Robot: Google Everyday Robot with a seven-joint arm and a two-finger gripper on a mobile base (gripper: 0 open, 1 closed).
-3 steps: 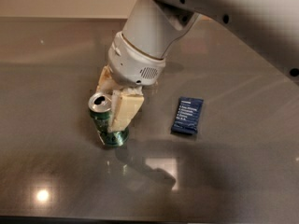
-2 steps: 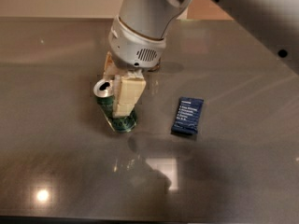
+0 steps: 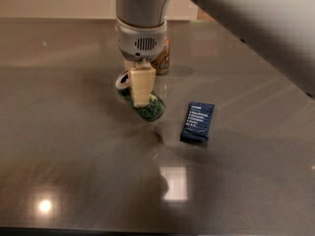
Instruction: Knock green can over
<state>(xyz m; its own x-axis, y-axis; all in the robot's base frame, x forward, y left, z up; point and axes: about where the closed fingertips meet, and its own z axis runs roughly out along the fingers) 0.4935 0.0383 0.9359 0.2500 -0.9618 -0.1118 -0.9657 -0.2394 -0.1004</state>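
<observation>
Gripper (image 3: 140, 90) down over mid-table, against green can (image 3: 153, 108); can tilted steeply, silver top to the left; brown-orange can (image 3: 163, 58) upright just beyond; dark blue packet (image 3: 197, 122) flat on grey table (image 3: 74, 156), right, apart.

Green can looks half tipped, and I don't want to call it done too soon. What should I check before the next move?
1. Green can lying flat on the table: not ok. It leans steeply, with its top toward the left of the view.
2. Gripper in contact with the can: ok. It sits right over the can's side.
3. Orange can standing: ok. It looks upright, close behind the gripper and partly hidden.
4. Blue packet out of the way: ok. It lies apart from the can, to the right.
5. Can's base off the table: cannot tell.
</observation>
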